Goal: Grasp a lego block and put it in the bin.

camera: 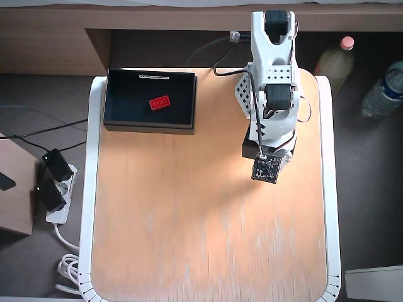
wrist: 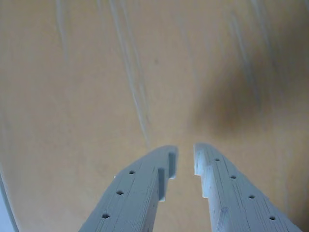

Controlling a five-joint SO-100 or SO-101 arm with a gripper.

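One lego block (camera: 160, 102) shows in the overhead view, red with three studs in a row, lying up and to the left of the gripper (wrist: 186, 162). One bin (camera: 150, 121) holds it, also up and left of the gripper. One arm (camera: 272, 75) stands on one table (camera: 208, 239). The gripper has two fingers (wrist: 145, 188) in the wrist view, a narrow gap between their tips. Two bottles (camera: 384, 88) stand on the floor, up and right of the gripper. One white power strip (camera: 60, 198) with two black plugs lies far left of it.
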